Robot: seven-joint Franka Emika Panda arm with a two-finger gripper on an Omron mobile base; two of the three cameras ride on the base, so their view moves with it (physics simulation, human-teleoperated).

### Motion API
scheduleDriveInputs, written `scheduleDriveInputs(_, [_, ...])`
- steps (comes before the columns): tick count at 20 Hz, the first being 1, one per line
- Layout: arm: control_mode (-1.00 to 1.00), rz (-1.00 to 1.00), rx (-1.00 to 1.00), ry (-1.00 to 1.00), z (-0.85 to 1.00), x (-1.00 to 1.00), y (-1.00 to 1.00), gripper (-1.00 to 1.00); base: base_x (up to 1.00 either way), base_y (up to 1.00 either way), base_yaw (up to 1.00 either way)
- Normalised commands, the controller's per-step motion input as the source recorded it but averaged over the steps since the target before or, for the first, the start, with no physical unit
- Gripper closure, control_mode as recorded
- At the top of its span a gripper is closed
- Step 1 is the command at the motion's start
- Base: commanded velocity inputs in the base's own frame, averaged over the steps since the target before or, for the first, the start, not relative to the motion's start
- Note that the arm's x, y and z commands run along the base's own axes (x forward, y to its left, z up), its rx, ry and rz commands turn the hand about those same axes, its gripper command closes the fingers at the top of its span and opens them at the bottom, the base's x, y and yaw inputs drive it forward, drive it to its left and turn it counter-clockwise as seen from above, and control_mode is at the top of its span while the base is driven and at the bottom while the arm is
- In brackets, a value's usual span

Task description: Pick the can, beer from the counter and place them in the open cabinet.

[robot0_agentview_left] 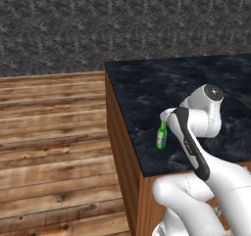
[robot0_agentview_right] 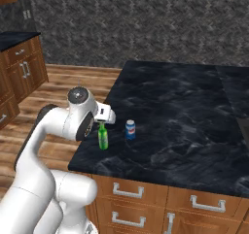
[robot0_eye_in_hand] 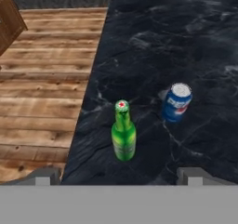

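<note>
Clearly we see 2 drinks standing upright on the worktop (robot0_agentview_right: 185, 121), a black slab with a marble look and faint white veins, set on brown wooden base cabinets (robot0_agentview_right: 160, 199) with grey bar handles. 1 is the beer (robot0_eye_in_hand: 123, 135), a slim green glass bottle with a long neck and a green cap; the other is the can (robot0_eye_in_hand: 177, 102), a short blue cylinder with a white-red logo and a silver top. They stand near each other, apart, close to the worktop's edge beside the plank floor (robot0_agentview_left: 49, 147). Our pincer (robot0_eye_in_hand: 118, 175) hovers above the beer, its 2 grey tips spread wide and pinching nothing.
</note>
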Motion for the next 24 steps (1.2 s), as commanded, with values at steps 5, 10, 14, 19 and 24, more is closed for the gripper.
scheduleDriveInputs(5, [-1.00,0.02,0.03,-0.05,-0.28,0.00,-0.25,-1.00,0.00,0.00,0.00])
scheduleDriveInputs(10, [-1.00,0.06,0.02,-0.02,-0.23,0.00,-0.19,-1.00,0.00,0.00,0.00])
scheduleDriveInputs(14, [-1.00,0.16,0.01,-0.02,-0.20,0.00,-0.08,-1.00,0.00,0.00,0.00])
scheduleDriveInputs(19, [-1.00,0.11,0.00,-0.03,-0.20,0.00,0.00,-1.00,0.00,0.00,0.00])
scheduleDriveInputs(24, [-1.00,0.14,0.02,-0.04,-0.24,0.00,-0.03,-1.00,0.00,0.00,0.00])
